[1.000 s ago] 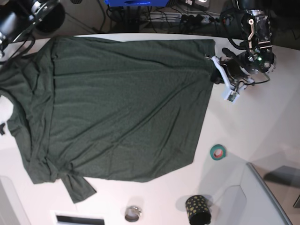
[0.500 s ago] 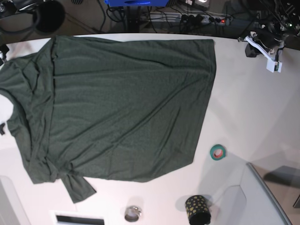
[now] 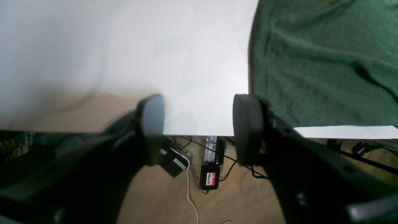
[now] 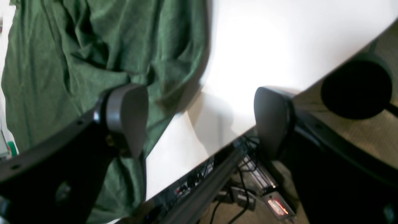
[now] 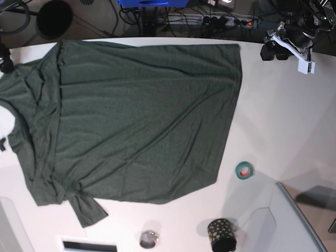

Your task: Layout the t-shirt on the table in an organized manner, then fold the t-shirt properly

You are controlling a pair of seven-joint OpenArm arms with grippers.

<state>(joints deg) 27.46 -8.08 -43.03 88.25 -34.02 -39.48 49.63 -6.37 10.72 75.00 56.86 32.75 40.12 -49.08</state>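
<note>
The left gripper [image 3: 197,129] hangs over the far table edge with its jaws spread and nothing between them, the shirt's hem just beside its right finger. The right gripper [image 4: 199,119] is also spread wide and empty, above the table edge next to the bunched sleeve end. The t-shirt [image 5: 131,121] lies spread over the white table [image 5: 278,121], fairly flat but wrinkled at its left end. A roll of tape [image 5: 243,170] and a dotted black cup [image 5: 221,234] sit near the shirt's lower right corner.
</note>
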